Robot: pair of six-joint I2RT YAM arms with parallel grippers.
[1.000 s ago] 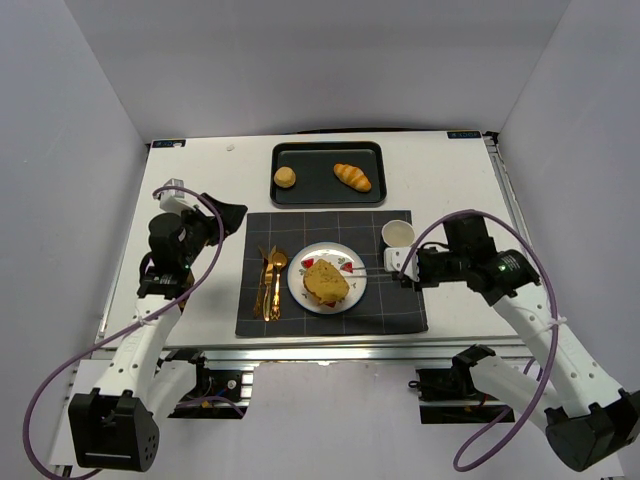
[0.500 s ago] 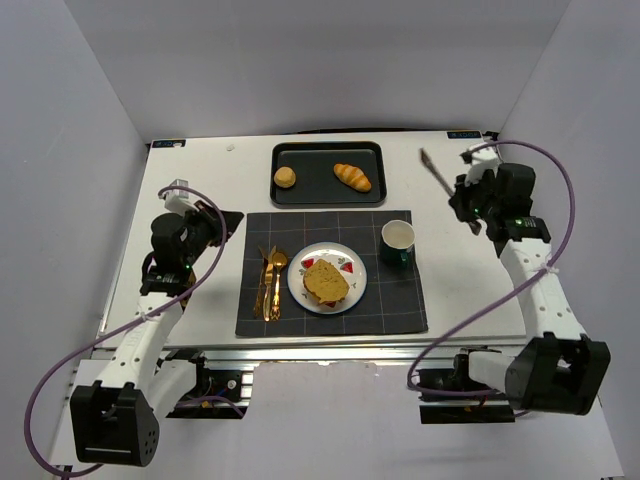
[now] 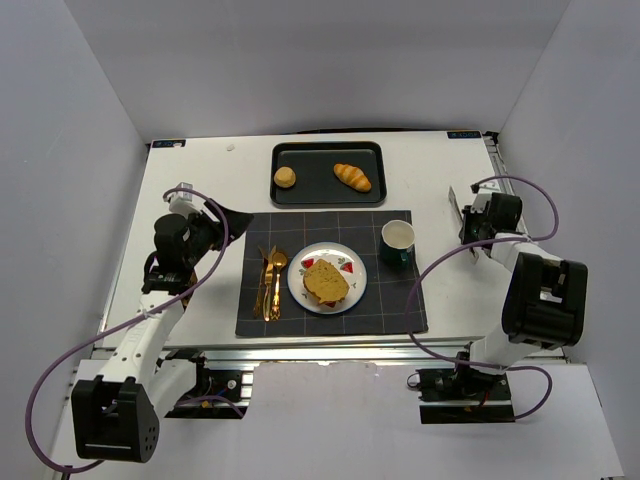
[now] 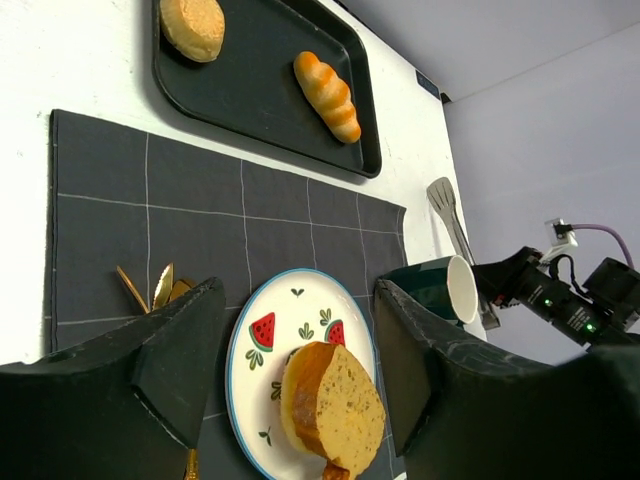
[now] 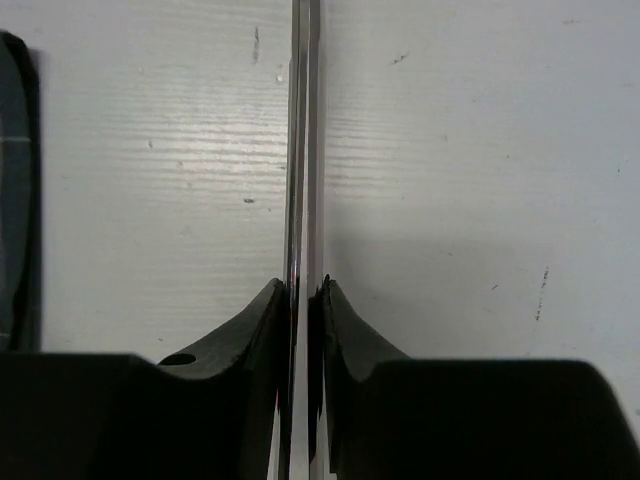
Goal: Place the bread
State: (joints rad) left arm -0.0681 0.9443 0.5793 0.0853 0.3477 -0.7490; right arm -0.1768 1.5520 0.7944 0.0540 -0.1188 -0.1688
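Slice of bread lies flat on the plate mid-mat, long axis seemingly far-left to near-right, so placing looks done; right hand pinches thin tongs low over the desk, likely to set them down; left hand hovers wide, empty

Left wrist: bun clipped by top edge. Bread and plate run off bottom. Cutlery mostly behind left gripper.
Right wrist: tongs exit top and bottom, mat cut at left edge.
Top view: tongs too small to read.
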